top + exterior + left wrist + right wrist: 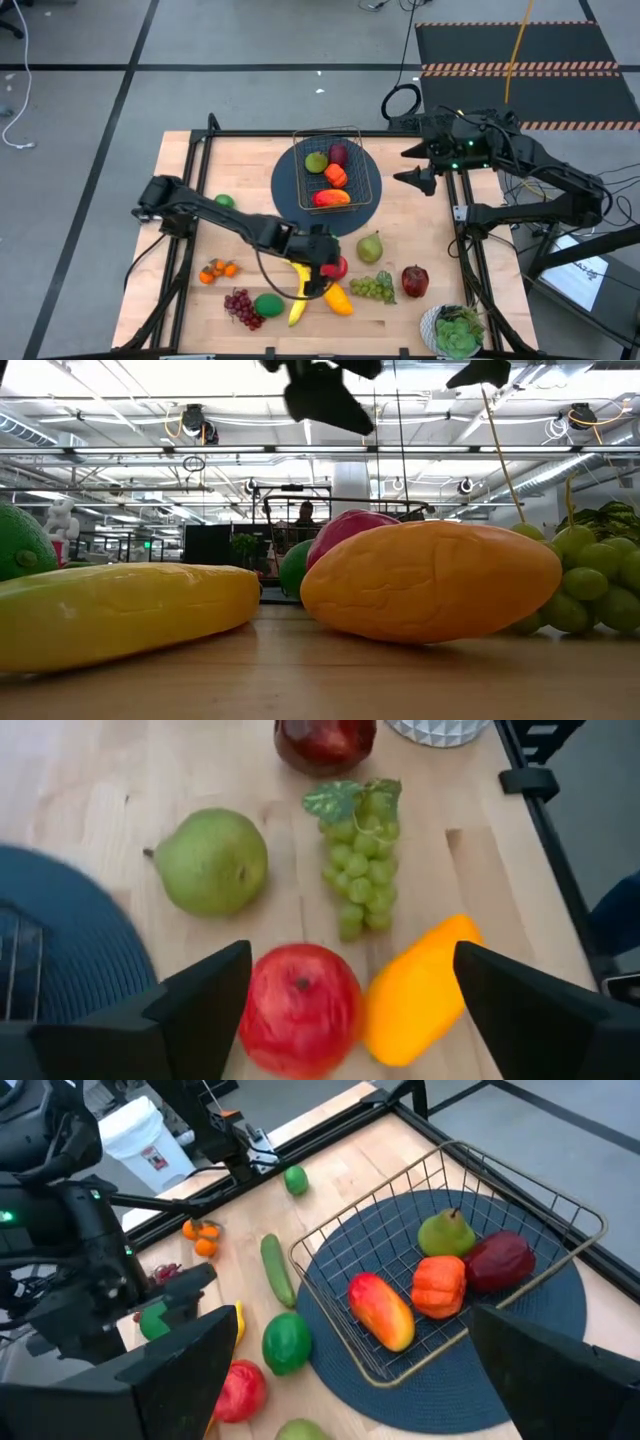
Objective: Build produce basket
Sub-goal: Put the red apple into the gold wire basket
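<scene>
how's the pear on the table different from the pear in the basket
The table pear lies on bare wood outside the basket, beside the green grapes; the basket pear sits inside the wire grid, by a dark red fruit. The table pear looks larger from above. The left gripper, open over a red apple, is near the table pear, far from the basket pear. Both are green.

A light wooden table [400, 215] is seen. On it are laid a round blue mat [285, 180], a banana [297, 305], green grapes [372, 288], a pear [370, 246] and a potted plant [455, 332].
</scene>
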Robot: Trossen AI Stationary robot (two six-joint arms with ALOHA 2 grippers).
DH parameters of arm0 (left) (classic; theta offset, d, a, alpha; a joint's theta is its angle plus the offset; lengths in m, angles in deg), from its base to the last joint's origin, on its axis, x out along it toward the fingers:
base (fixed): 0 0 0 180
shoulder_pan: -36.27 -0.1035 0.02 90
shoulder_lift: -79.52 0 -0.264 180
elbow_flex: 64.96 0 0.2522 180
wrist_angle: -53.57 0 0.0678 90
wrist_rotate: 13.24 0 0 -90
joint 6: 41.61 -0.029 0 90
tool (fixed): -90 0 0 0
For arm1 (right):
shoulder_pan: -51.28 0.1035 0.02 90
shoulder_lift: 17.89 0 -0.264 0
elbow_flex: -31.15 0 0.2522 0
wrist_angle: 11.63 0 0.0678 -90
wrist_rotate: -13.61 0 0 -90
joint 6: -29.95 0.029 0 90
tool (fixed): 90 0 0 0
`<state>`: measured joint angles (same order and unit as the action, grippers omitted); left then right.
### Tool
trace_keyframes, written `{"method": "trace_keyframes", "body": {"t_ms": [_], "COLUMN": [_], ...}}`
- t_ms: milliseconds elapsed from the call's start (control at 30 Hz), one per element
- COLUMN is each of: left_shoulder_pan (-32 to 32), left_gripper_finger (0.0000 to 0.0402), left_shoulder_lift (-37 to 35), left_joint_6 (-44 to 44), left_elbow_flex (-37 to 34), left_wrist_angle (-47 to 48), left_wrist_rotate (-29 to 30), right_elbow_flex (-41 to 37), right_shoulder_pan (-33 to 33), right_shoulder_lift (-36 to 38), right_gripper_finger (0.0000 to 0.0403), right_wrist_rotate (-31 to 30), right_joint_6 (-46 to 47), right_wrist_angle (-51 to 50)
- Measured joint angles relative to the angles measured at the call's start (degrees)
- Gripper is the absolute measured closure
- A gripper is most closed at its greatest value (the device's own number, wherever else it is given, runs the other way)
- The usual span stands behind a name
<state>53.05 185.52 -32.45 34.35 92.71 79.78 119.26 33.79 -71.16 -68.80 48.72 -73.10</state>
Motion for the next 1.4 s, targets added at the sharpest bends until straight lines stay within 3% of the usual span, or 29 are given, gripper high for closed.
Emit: {"method": "trace_keyframes", "body": {"t_ms": [200, 600, 1400], "left_shoulder_pan": [-1.32, -3.15, -3.37], "left_gripper_finger": [0.0024, 0.0023, 0.0022], "left_shoulder_lift": [3.62, 3.65, 3.65], "left_joint_6": [-3.98, -15.08, -15.41], "left_elbow_flex": [2.93, 2.49, -7.05], "left_wrist_angle": [1.77, 6.69, -3.10], "left_wrist_rotate": [-3.18, -5.43, -3.36], "right_elbow_flex": [0.00, 0.00, 0.00], "right_shoulder_pan": [-0.01, 0.00, 0.00], "right_shoulder_lift": [1.88, 3.86, 3.89], "right_gripper_finger": [0.0012, 0.0011, 0.0011], "right_wrist_rotate": [0.00, 0.00, 0.17], "right_joint_6": [0.09, 2.71, 3.95], "right_wrist_angle": [-1.61, -2.38, -2.29]}}
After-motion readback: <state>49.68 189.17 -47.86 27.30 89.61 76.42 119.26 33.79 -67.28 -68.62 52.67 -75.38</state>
